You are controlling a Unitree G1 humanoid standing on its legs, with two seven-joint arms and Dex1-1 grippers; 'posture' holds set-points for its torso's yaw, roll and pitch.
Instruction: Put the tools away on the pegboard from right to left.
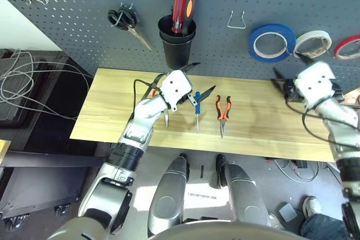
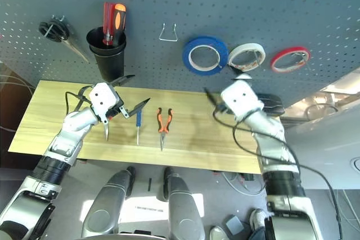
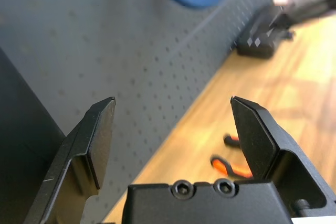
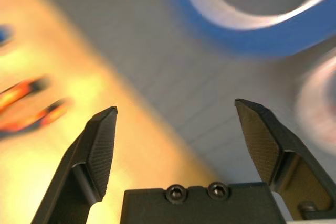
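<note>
On the pegboard (image 1: 84, 32) the blue tape roll (image 1: 271, 42) hangs; lower the open, empty right claw (image 4: 176, 145) squarely over the needle-nose pliers (image 1: 223, 111) handles.

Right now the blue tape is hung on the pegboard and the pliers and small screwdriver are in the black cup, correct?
Partly. The blue tape hangs on the pegboard, but the pliers and small screwdriver lie on the table, not in the black cup. The left eye view shows it.
</note>
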